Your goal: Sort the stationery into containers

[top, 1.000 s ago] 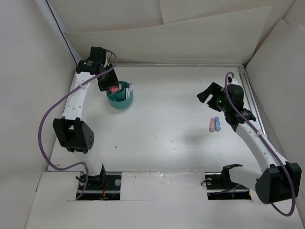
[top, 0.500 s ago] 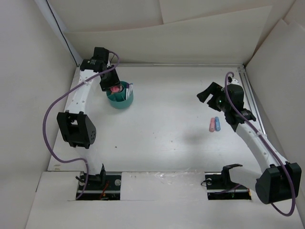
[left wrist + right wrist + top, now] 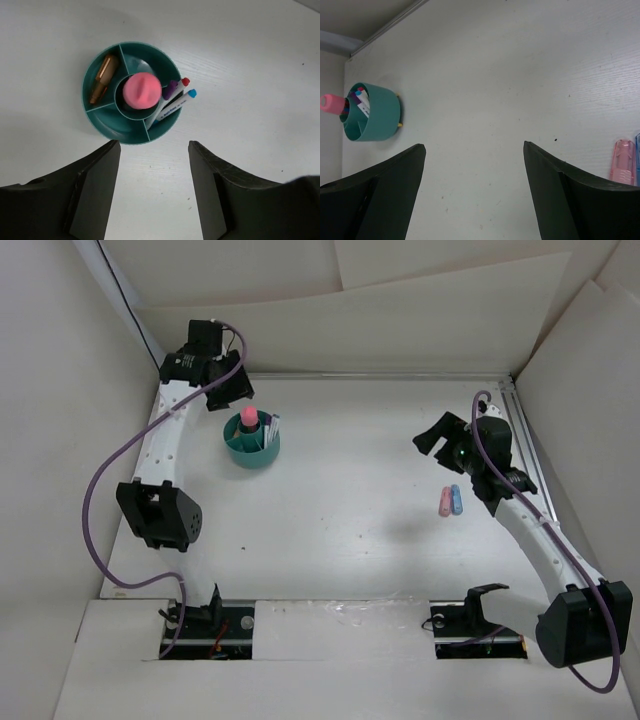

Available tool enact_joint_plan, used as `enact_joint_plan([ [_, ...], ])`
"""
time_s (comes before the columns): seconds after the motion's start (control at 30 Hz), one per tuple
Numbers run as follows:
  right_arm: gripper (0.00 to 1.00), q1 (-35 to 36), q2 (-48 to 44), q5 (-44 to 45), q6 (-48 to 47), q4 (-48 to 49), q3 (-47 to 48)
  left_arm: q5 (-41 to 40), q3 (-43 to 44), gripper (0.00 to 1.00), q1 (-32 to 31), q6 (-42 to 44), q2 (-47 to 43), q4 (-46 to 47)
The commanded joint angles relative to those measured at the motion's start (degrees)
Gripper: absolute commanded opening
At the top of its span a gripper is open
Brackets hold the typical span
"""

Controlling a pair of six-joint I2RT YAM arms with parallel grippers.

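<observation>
Cup (image 3: 117, 129) seen from the left wrist: pink stub (image 3: 142, 90) upright in the centre well, orange stub (image 3: 101, 78) in one outer compartment, three pens (image 3: 172, 102) in another; the overhead view partly hides the orange stub; left gripper (image 3: 154, 150), over the cup half a second ago, now drawn back toward the far wall, jaws wide, empty; right gripper (image 3: 474, 147) unmoved, wide apart, empty, near two loose stubs (image 3: 444, 502).

A white worktop (image 3: 340, 500) lay evenly lit, enclosed on three sides by plain cream panel walls (image 3: 350, 300), with a metal rail (image 3: 527, 455) along its right edge.
</observation>
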Motion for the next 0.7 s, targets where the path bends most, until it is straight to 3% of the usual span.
enact_joint_plan([
  [0.0,0.85,0.19,-0.48,-0.15,-0.28,3.29,-0.14,-1.65,3.56,0.54,-1.02,-0.02,-1.24,1.01],
  [0.13,0.85,0.19,-1.01,-0.15,-0.28,3.29,-0.14,-2.26,3.04,0.54,-1.02,-0.02,-0.71,0.48],
  [0.27,0.85,0.19,-2.85,2.57,-0.28,3.29,-0.67,-2.79,-0.99,0.4,-4.35,-0.02,-4.74,4.95],
  [0.33,0.79,0.19,-5.05,6.5,-0.28,3.29,-1.28,-4.71,-3.8,0.36,-9.96,-0.02,-7.64,8.45],
  [0.4,0.61,0.19,-7.59,9.94,0.33,3.29,-2.59,-7.35,-5.39,0.25,-18.01,-0.8,-8.27,10.49],
  [0.43,0.35,0.19,-8.47,11.79,0.33,2.77,-2.6,-9.1,-6.27,0.24,-21.12,-1.86,-8.79,12.59],
  [0.53,0.05,0.19,-10.76,19.08,1.56,0.93,-3.22,-12.46,-11.45,0.22,-32.87,-3.62,-6.97,18.99],
  [0.67,0.03,-1.56,-14.44,25.24,1.56,-3.73,-1.2,-15.0,-13.57,0.19,-44.05,-6.51,-0.56,26.91],
])
